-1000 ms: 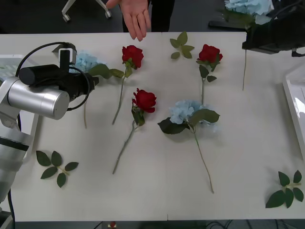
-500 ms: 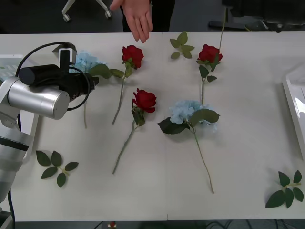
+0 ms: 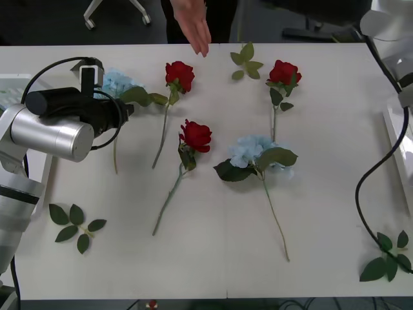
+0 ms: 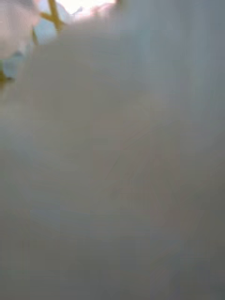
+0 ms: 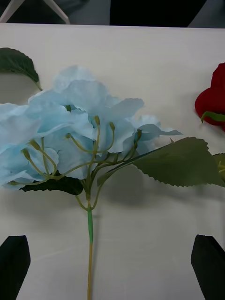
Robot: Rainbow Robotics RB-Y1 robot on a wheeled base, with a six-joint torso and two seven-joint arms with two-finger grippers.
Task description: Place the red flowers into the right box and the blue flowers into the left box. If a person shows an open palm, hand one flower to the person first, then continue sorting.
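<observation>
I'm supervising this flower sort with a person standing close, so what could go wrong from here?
1. A person's hand hangs over the table's far edge near a red rose; an arm moving there might brush it.
2. The left gripper hovers open above the blue flower, its stem midway between the fingers; a leaf spreads sideways and could get caught in the grasp.

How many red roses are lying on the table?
3: one red rose near the person's hand, one at the far right, one in the middle. None look hidden.
</observation>
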